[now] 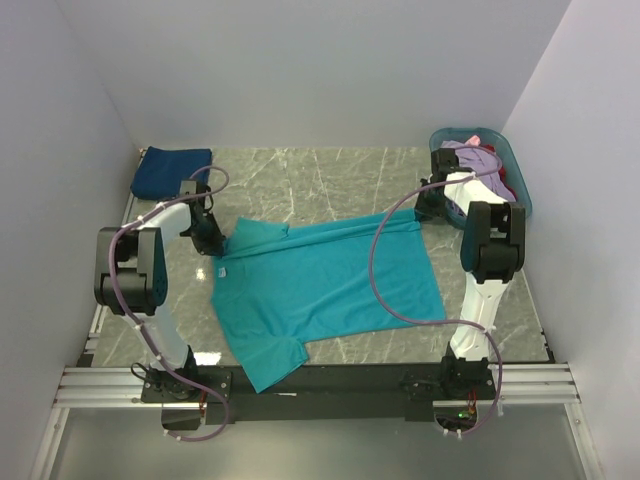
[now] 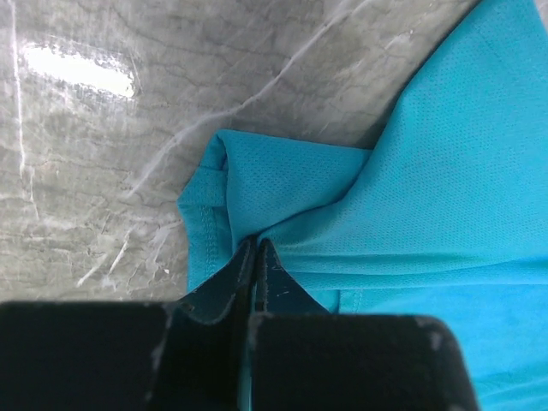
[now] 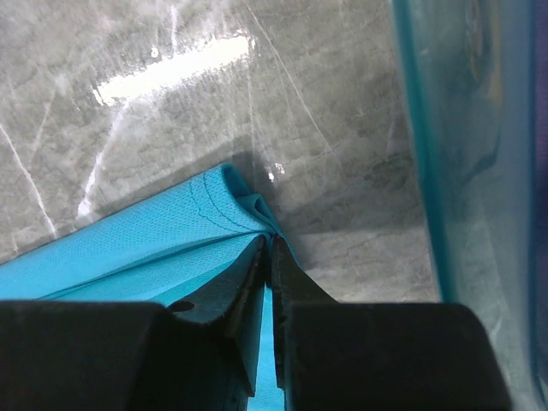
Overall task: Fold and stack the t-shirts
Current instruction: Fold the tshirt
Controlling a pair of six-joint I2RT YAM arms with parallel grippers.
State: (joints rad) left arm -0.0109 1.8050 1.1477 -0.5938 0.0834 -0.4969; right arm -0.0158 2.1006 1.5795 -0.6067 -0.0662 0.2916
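lying flat across the bench [image 1: 330, 170], the teal t-shirt [image 1: 320, 285] shows a fine mesh weave and stitched hems. the left pincer [image 2: 255, 248] is clamped on its left edge and the right pincer [image 3: 267, 244] on its far right corner beside the basket [image 3: 462, 154], cloth bunching at each pinch.

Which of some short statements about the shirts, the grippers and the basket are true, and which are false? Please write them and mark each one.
1. The left gripper and the right gripper are both shut on the teal shirt. True.
2. The teal shirt is folded into a small pile. False: it lies spread out on the table.
3. A navy shirt lies at the far left corner. True.
4. The basket stands at the near left. False: it stands at the far right.
5. The basket is empty. False: lavender cloth lies in it.
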